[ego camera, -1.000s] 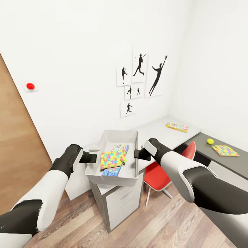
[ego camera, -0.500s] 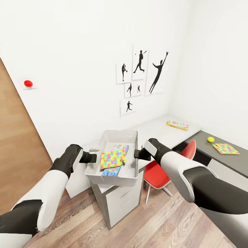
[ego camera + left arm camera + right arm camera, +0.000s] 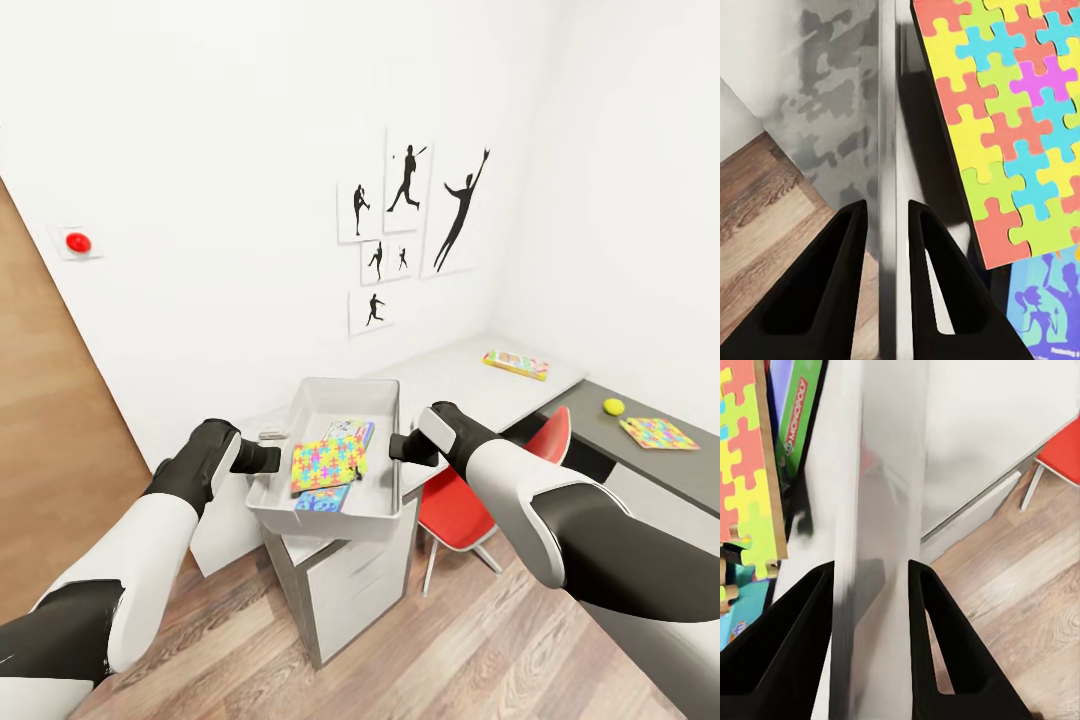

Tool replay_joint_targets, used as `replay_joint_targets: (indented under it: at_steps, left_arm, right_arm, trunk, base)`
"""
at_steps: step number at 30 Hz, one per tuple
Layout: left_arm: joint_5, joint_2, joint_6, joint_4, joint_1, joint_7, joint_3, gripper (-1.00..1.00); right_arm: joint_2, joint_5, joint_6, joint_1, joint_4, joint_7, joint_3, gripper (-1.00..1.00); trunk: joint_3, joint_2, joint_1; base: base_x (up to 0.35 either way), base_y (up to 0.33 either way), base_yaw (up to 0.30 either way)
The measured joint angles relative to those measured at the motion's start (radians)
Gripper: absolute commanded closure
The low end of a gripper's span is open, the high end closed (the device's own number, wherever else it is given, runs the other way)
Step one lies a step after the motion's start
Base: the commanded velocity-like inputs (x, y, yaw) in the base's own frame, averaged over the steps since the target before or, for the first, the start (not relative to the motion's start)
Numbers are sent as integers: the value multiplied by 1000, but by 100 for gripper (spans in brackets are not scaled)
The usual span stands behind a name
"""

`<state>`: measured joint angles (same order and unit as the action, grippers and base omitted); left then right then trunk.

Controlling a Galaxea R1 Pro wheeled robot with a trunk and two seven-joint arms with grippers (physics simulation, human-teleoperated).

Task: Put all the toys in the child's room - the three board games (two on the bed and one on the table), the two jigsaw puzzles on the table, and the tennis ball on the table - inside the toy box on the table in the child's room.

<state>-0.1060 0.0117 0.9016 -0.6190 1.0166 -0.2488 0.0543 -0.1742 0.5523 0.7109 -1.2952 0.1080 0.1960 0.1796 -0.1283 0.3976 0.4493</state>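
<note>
Both claws grip the toy box by its side walls: left claw pinches the left rim, right claw pinches the right rim, a wall between each pair of fingers in the wrist views. The box sits at the near end of the desk, over the white drawers.

Inside: one jigsaw puzzle on top, a blue board game under it, another flat box behind.

Outstanding, well apart to the right: Skip-Bo game on the pale top; tennis ball and second puzzle on the dark lower wing.

Step in hand, by my reading: carrying or shifting the box toward the remaining toys. Next move calls for a level two-handed lift and clearing the red chair.
</note>
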Motion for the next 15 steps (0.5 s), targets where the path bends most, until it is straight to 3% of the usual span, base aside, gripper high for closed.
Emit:
replay_joint_targets:
  at_steps: [8, 15]
  left_arm:
    - [0, 0, 0, 0, 0, 0, 0, 100]
    - [0, 0, 2, 0, 0, 0, -1, 100]
  right_arm:
    - [0, 0, 0, 0, 0, 0, 0, 100]
    - [0, 0, 0, 0, -1, 0, -1, 100]
  trunk:
    - [0, 0, 0]
    - [0, 0, 0]
  base:
    - [35, 5, 0]
    - [153, 86, 0]
